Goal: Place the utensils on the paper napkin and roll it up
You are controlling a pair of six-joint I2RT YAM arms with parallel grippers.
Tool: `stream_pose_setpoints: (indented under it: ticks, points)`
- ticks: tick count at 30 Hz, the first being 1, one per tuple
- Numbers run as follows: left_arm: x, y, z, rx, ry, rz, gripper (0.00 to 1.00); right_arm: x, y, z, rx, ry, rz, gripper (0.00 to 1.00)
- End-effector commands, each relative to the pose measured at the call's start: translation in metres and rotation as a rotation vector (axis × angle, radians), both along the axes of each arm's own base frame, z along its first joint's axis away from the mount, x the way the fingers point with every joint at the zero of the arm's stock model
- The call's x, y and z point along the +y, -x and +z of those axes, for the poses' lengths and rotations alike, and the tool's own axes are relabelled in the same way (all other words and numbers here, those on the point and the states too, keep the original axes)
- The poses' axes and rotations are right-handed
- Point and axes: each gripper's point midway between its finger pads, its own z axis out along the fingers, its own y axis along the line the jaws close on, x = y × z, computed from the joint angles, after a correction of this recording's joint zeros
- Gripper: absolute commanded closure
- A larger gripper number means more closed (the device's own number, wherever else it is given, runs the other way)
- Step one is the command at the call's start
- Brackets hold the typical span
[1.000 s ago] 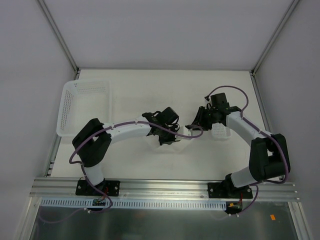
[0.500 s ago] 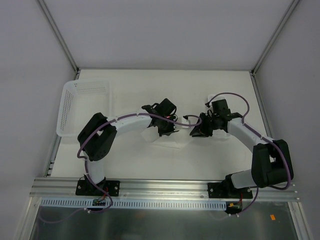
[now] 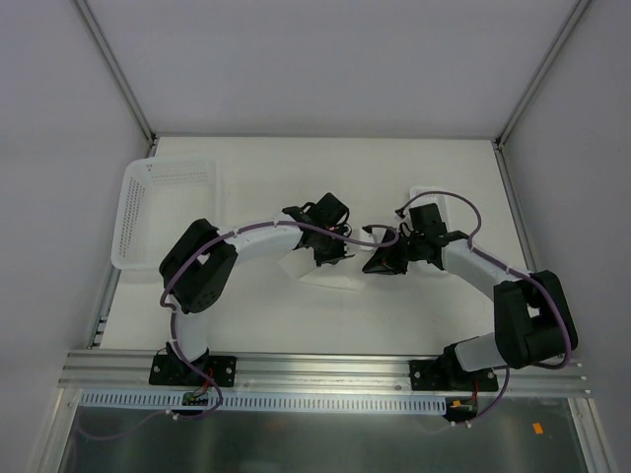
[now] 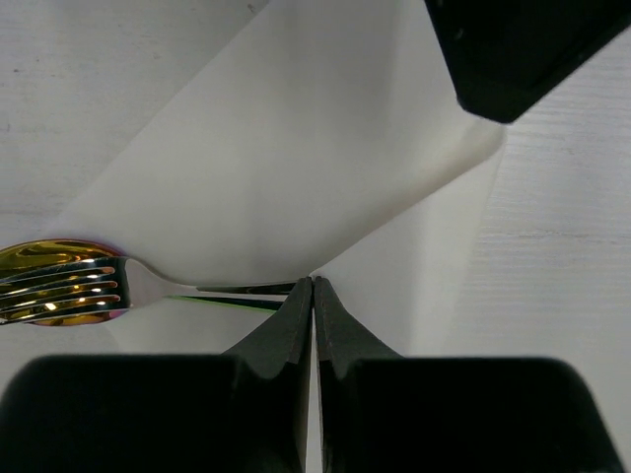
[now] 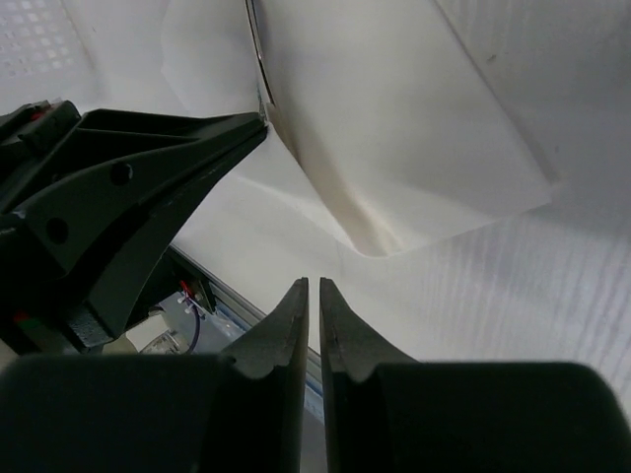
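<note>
Paper napkin (image 3: 330,276) lies mid-surface just ahead of the two arm bases. One flap is already folded over, leaving a soft rounded crease. The utensils (image 4: 69,286) are on it, their heads sticking out at one end, tines over a gold gleam. The handles run under the flap, so the placing looks done and the rolling begun.

Over the last second the right arm has swung in toward the napkin's right end, and its fingers have drawn together as it came. The left arm has shifted about as far, and the napkin has shifted with it. My reading is that the right side is coming to press or nudge the fold with closed tips, not to pick anything up.

The right gripper (image 5: 314,286) hangs some way above the table, just off the paper's edge near the crease's end. Its fingers are all but together with a thin slit between them, and nothing is in it. The left gripper (image 4: 313,288) has its fingers pressed tight, with the tips down where the handles meet the fold. I cannot tell whether they nip the paper.

Both arms bow outward at the elbow and reach inward with their wrists turned down, so the two grippers stand near each other at the napkin. Farther off, at the left edge of the surface (image 3: 256,168), sits a white basket (image 3: 128,222), well apart from the work.
</note>
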Motion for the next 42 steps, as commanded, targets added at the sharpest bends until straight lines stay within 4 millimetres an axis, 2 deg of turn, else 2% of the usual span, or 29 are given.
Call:
stream_pose_setpoints:
  ticks: [1,7,15,20,25,31,33,38,39,40,42]
  points:
    - [-0.004,-0.015,0.007,-0.042,0.033,0.009,1.00,0.020,-0.003,0.006,-0.009,-0.061,0.024,0.89]
    - [-0.004,-0.022,0.007,-0.065,0.042,0.027,1.00,0.038,-0.002,-0.002,0.018,-0.075,0.042,0.90]
    - [-0.005,-0.026,0.005,-0.081,0.041,0.026,1.00,0.052,-0.011,-0.014,0.031,-0.104,0.035,0.91]
    - [-0.003,-0.027,0.002,-0.081,0.037,0.028,1.00,0.058,-0.017,-0.024,0.049,-0.112,0.028,0.91]
    - [-0.002,-0.026,-0.001,-0.079,0.034,0.030,1.00,0.058,-0.016,-0.044,0.089,-0.090,0.029,0.94]
    - [0.001,-0.032,0.009,-0.090,0.048,0.070,0.99,0.055,-0.013,-0.060,0.123,-0.063,0.023,0.96]
    - [0.003,-0.034,0.013,-0.093,0.053,0.087,0.95,0.054,-0.012,-0.062,0.133,-0.061,0.025,0.96]
    - [0.010,-0.040,0.047,-0.129,0.098,0.180,0.76,0.053,-0.010,-0.067,0.143,-0.052,0.024,0.97]
    - [0.016,-0.039,0.049,-0.124,0.100,0.200,0.67,0.053,-0.010,-0.067,0.144,-0.053,0.025,0.97]
    - [0.020,-0.039,0.064,-0.137,0.126,0.228,0.61,0.053,-0.010,-0.066,0.143,-0.052,0.027,0.97]
    - [0.030,-0.033,0.073,-0.116,0.150,0.266,0.57,0.053,-0.011,-0.066,0.140,-0.044,0.033,0.98]
